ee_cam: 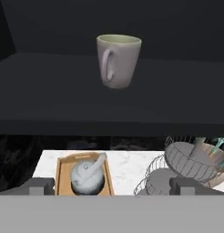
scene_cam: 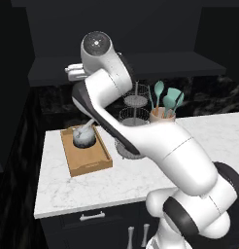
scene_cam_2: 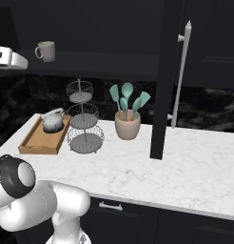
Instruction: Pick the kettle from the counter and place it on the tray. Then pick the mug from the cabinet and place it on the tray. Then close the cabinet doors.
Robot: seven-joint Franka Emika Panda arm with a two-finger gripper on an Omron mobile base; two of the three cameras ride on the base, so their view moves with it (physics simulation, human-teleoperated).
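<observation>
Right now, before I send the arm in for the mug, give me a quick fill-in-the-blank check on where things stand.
1. The kettle sits inside the ____.
2. The mug stands upright on the cabinet ____, with nothing touching it.
3. The gripper is ____, with the mug ahead of it and not yet between its fingers.
4. The wire stand is between the tray and the crock of ____.

Missing words: tray; shelf; open; spatulas
</observation>
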